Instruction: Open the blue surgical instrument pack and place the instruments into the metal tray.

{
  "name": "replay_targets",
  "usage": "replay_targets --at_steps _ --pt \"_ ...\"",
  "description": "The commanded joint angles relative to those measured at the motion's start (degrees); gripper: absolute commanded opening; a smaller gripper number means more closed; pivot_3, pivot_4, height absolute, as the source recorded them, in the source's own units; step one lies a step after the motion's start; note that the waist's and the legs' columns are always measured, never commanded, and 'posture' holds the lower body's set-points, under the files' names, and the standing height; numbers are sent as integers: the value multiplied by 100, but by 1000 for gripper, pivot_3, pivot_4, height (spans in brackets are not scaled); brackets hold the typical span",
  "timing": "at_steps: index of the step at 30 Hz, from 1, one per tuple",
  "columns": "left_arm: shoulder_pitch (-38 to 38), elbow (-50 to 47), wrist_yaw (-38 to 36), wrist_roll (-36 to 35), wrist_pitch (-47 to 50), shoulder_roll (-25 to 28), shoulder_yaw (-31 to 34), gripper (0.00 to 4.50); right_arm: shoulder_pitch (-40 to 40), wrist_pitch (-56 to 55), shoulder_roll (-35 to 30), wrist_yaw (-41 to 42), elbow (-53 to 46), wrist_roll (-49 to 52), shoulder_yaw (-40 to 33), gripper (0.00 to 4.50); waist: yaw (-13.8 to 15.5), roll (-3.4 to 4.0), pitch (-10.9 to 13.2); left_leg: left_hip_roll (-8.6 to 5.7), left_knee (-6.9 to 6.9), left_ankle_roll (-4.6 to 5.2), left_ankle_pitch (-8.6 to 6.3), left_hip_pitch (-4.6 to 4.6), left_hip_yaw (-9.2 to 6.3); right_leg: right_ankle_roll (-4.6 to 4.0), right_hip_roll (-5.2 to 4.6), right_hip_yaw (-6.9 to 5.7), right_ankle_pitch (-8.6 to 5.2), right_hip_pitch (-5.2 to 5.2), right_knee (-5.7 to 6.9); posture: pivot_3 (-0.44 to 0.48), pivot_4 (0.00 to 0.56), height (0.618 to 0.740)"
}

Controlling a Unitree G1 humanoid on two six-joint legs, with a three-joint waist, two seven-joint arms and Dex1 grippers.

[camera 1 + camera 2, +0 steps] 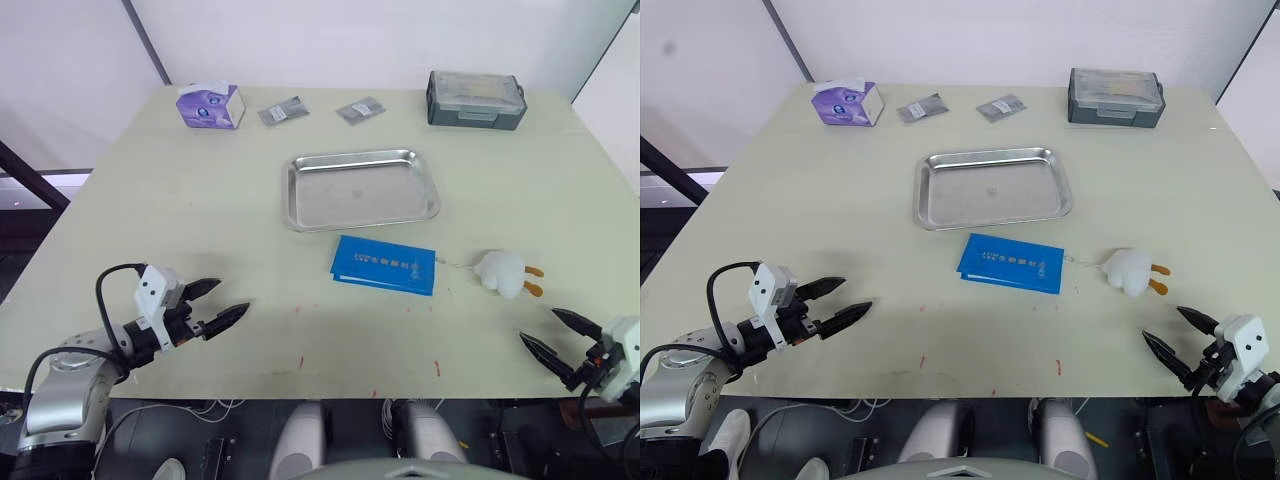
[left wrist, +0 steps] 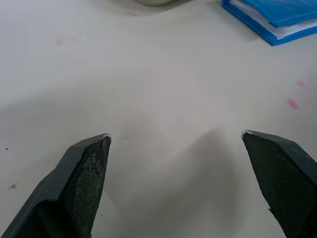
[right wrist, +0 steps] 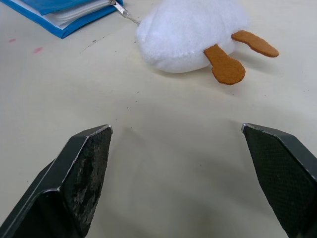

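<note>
Blue and closed, the blue surgical instrument pack (image 1: 385, 264) lies flat near the middle of the tabletop (image 1: 150, 200) in the left eye view, just on the near side of the metal tray (image 1: 360, 188), which holds nothing; no instruments are out yet. The left end effector (image 1: 216, 307) hovers at the near left with its fingers spread and empty, and the right end effector (image 1: 553, 340) waits at the near right, likewise spread and empty, both well apart from the pack. A white plush toy (image 1: 500, 273) sits just right of the pack, joined to it by a thin cord. The right eye view gives the same layout, with a purple tissue box (image 1: 848, 102), two foil packets and a dark grey box (image 1: 1115, 97) along the far edge. The left wrist view adds what the head views cannot: the pack's (image 2: 270, 17) stacked pale inner leaves at its edge. The right wrist view shows a metal zip pull (image 3: 119, 7) at the pack's corner, leading toward the toy (image 3: 190, 32). The risk, as I judge it, is that tugging the cover drags the tethered toy along, or that the light pack slides toward the tray instead of opening unless one end effector pins it.
</note>
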Motion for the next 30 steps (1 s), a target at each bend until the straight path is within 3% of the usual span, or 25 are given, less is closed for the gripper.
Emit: replay_targets --at_steps 1,15,25,30 --pt "-75 -106 -50 -18 -58 65 63 4500 68 -51 -17 -37 -183 2 -110 4402 1 0 0 0 0 0 0 0 0 0 0 0 0 0 0 0 150 734" --pt "-541 248 -367 -243 264 110 127 4500 84 -55 -195 87 -211 21 -116 4402 -5 0 1 -2 0 0 0 -1 1 0 1 -1 0 0 0 0 150 734" --pt "-1264 574 -585 100 -40 161 -279 4500 -761 1007 -76 -780 -1219 338 168 4402 -10 -1 2 -5 0 0 0 -1 -1 1 3 -4 0 -1 2 0 150 734" --pt "-2022 1123 -822 439 -269 148 -775 4500 -1400 1561 -264 -1120 -1608 13 728 4402 -3 -2 4 -9 2 0 0 -6 -2 2 3 -26 1 -2 1 0 150 734"
